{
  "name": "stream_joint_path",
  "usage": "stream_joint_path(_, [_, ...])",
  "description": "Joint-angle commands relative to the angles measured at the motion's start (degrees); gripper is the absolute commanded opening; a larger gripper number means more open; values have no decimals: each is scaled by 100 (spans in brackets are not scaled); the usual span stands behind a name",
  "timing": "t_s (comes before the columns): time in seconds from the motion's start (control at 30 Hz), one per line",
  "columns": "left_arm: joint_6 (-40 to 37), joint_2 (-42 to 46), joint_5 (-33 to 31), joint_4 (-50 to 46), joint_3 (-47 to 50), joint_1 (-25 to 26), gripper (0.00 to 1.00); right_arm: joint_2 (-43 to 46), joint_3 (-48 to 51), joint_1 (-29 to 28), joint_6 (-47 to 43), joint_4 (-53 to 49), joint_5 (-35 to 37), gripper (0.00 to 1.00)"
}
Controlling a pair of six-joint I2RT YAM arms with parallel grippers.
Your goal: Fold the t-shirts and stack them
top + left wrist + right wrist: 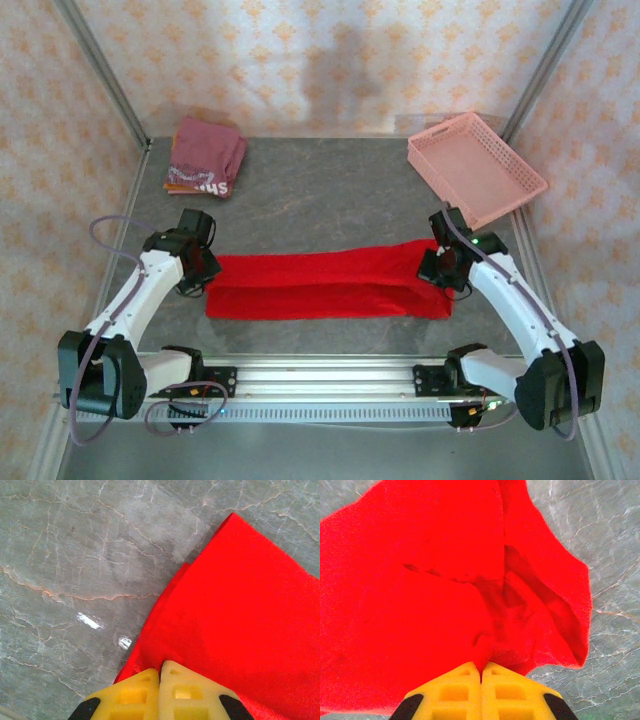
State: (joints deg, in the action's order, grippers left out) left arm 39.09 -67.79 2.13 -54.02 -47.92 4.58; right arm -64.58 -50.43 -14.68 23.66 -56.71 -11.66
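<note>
A grey, marble-veined table [330, 190] carries everything. A red tee [320, 285], folded into a long strip, lies flat across its near middle. At the far left corner a folded maroon tee [207, 148] sits on an orange tee [178, 186]. A pink basket [478, 168] rests at the far right corner.

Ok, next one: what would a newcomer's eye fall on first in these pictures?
The bright red cloth t-shirt, folded into a long band across the middle of the grey marbled table, with the left gripper and right gripper each shut on one end. Next come the folded maroon-pink t-shirt with white lettering at the far left corner and the pink plastic lattice basket at the far right.
</note>
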Motion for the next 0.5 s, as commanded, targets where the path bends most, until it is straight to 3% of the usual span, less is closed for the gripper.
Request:
stream_joint_path(0.0, [17,-124,-265,80,209,34,0,-162,204,29,92,221,-105,0])
stream_joint_path(0.13, [79,-278,-270,259,342,34,0,-266,255,29,52,318,-237,3])
stream_joint_path(0.17, [94,-278,-290,275,361,34,0,-239,241,27,32,294,-223,11])
stream_joint_path(0.23, [107,-231,-331,266,367,34,10,-133,170,32,-17,266,-189,34])
stream_joint_path(0.27, [116,-190,-367,231,352,32,20,-42,123,27,-55,281,-167,45])
stream_joint_path(0.33, [141,-103,-498,108,264,34,44,89,17,26,-149,326,-144,56])
stream_joint_path(0.47, [165,75,-687,-174,-80,56,87,112,-230,-68,-375,484,-135,63])
